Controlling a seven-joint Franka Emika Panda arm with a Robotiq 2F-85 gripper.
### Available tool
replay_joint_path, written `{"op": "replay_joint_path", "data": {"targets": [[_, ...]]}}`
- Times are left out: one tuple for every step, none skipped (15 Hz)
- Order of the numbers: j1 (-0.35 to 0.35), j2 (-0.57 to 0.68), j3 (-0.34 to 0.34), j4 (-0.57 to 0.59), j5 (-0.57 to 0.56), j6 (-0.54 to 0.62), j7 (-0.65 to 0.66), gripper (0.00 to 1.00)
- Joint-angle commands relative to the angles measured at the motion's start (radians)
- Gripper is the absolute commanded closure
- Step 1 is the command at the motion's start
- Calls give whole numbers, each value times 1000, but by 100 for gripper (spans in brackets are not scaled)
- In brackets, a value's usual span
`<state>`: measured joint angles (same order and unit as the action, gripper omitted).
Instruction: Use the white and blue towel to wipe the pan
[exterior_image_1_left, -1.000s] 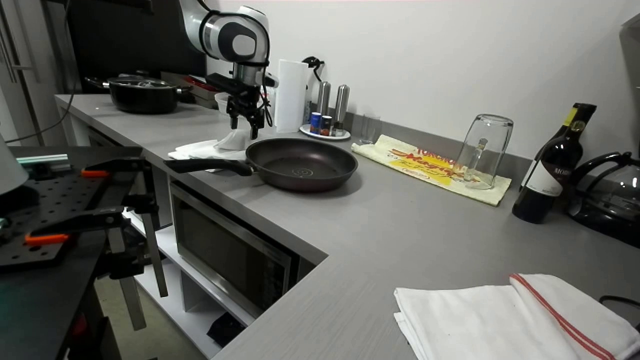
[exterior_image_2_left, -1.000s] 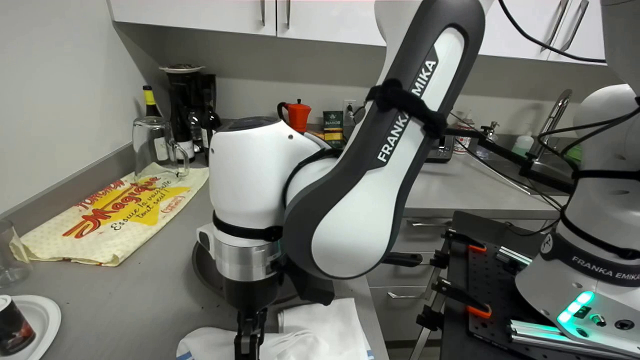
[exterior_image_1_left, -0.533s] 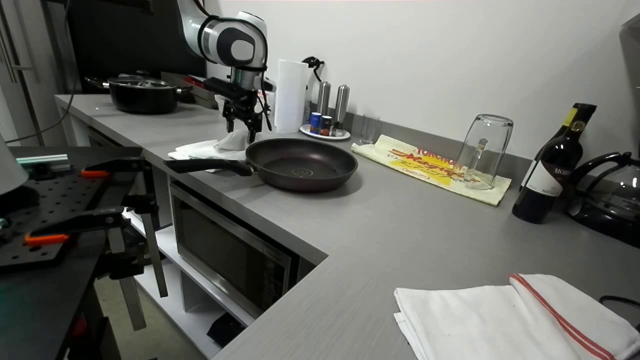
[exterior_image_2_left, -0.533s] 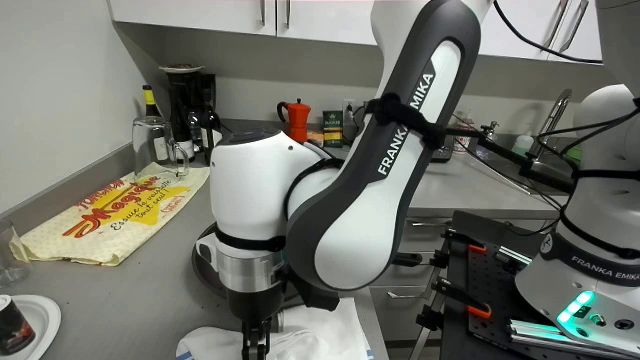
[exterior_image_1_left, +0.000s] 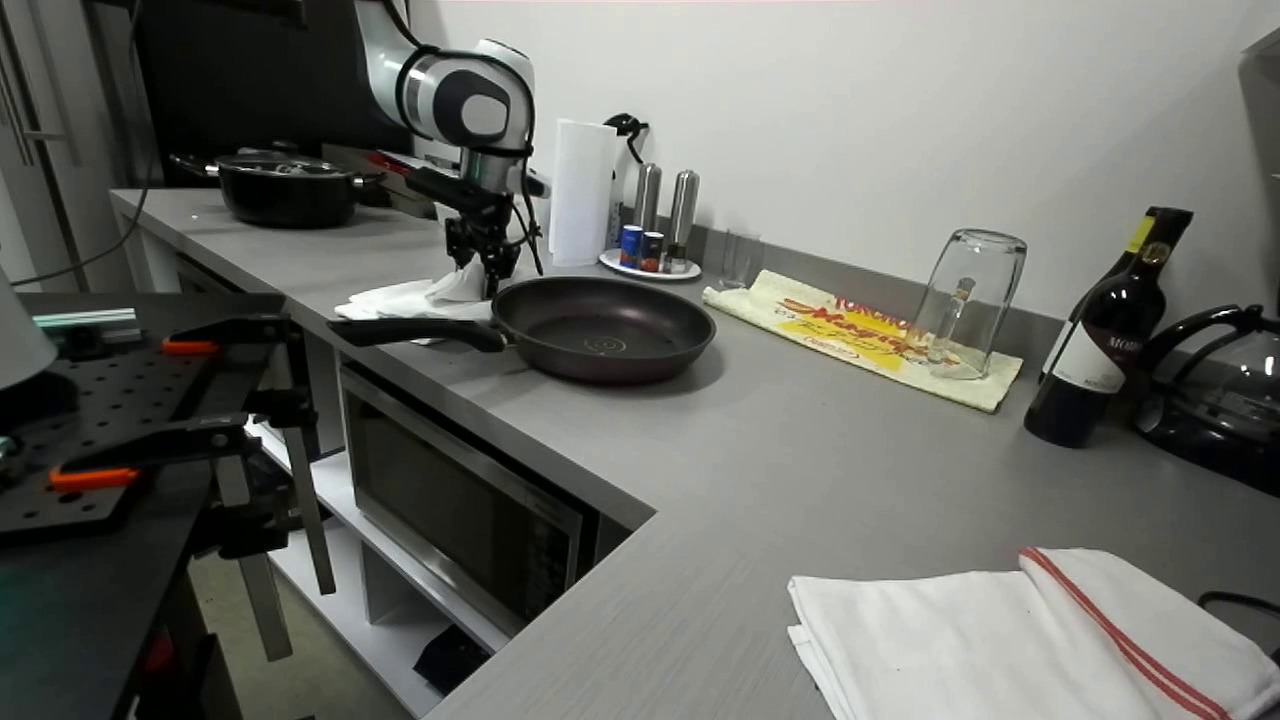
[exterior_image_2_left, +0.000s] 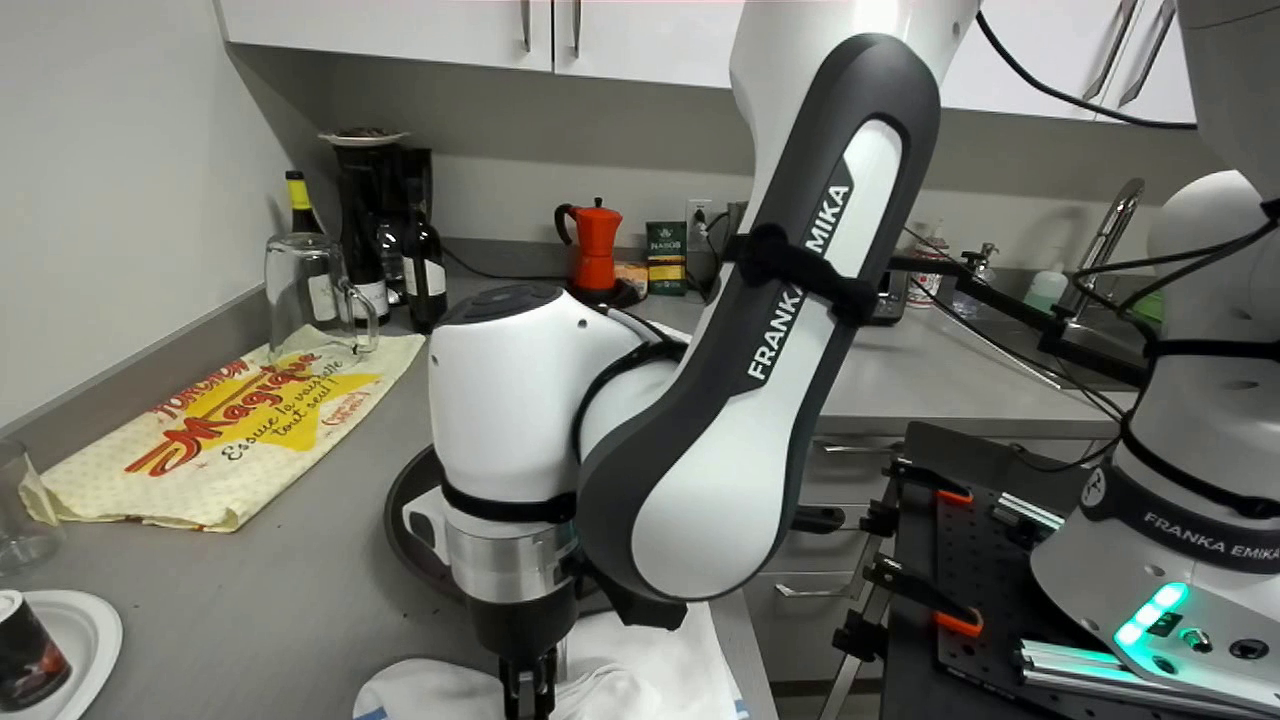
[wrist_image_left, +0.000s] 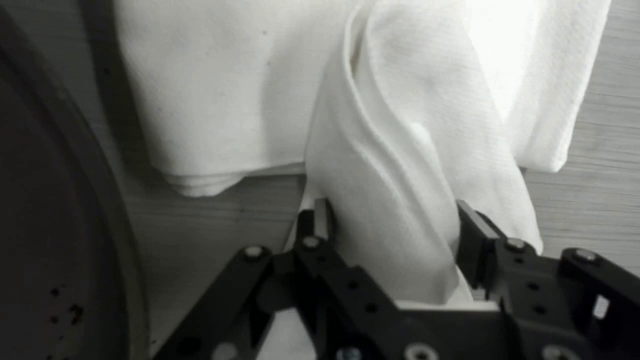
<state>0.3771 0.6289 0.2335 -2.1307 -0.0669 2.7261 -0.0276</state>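
Spread apart, the hand (wrist_image_left: 392, 220) is set astride a raised fold of the towel (wrist_image_left: 380, 150), most of the gap being filled by cloth; whether the fold is pressed on either side cannot be told. In the wrist view, the towel is laid mainly toward 12 o'clock of the hand, and the pan (wrist_image_left: 55, 200), dotted inside with dark specks (wrist_image_left: 76, 313), is found toward 9 o'clock, a strip of counter (wrist_image_left: 215, 220) being left between. Blue trim (exterior_image_2_left: 372, 713) on the towel is shown in an exterior view. The grasp is judged to be the step in hand, with the wiping not yet begun. Next, the fold should be pinched firmly, lifted and carried toward 9 o'clock, then swept inside the pan without the pan being pushed along.
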Motion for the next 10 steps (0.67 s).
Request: {"op": "replay_joint_path", "data": {"targets": [[-15,18,9,25,-11,-6,-18,73],[-18,17,10,26,-10,-8,-19,79],[-20,15,11,27,-9,-9,-21,88],[-22,12,11,27,-9,-10,-21,94],[-26,7,15,28,-7,-13,-24,100],[-27,-4,16,27,-7,-15,-26,100],[-33,-14,23,26,-4,-21,-32,98],[-41,-35,31,21,0,-33,-39,96],[-51,-51,41,17,5,-44,-48,97],[-57,-70,45,13,4,-55,-53,96]]}}
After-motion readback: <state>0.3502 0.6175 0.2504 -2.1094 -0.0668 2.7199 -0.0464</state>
